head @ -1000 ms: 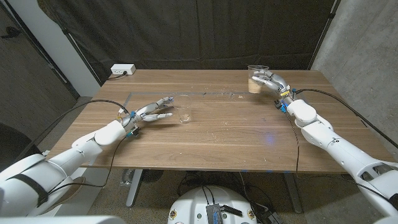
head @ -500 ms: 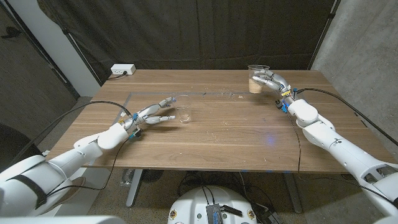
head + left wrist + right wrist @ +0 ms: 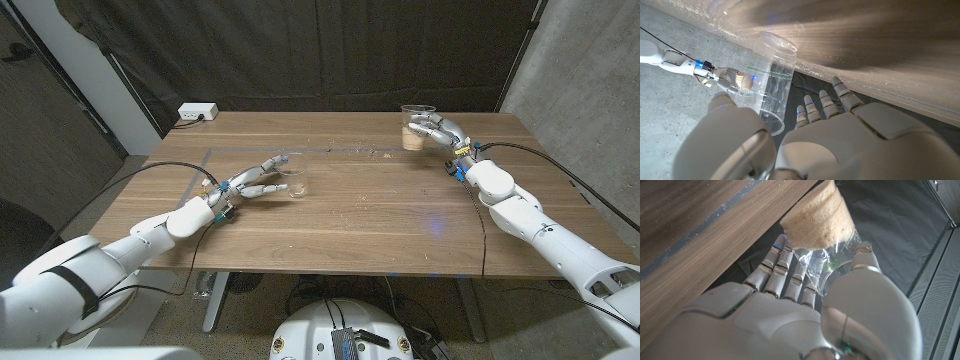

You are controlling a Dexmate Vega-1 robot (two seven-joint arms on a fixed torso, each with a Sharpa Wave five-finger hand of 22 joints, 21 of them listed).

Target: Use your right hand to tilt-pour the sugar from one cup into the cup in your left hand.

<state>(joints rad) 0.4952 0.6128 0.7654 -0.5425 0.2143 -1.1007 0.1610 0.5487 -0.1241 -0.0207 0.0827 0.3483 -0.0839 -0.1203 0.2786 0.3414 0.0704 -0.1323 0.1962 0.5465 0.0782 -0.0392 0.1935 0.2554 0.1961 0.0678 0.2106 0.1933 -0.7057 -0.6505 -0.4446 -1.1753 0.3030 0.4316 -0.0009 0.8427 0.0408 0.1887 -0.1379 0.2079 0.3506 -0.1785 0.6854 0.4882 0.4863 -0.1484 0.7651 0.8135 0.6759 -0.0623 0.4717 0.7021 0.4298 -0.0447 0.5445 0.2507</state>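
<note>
Since a second ago my left hand (image 3: 252, 182) has slid forward along the wooden table (image 3: 380, 210), fingers spread on either side of the empty clear plastic cup (image 3: 296, 184); whether they touch it I cannot tell. My right hand (image 3: 436, 133) grips the clear cup of grainy tan sugar (image 3: 415, 126) at the far edge.

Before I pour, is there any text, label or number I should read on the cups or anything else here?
No readable text anywhere.
Empty cup: faint green lines around its wall, no legible characters.
Sugar cup: a small green mark on the clear wall, too blurred to read.
White box at the table's far left edge: no legible marking.
</note>
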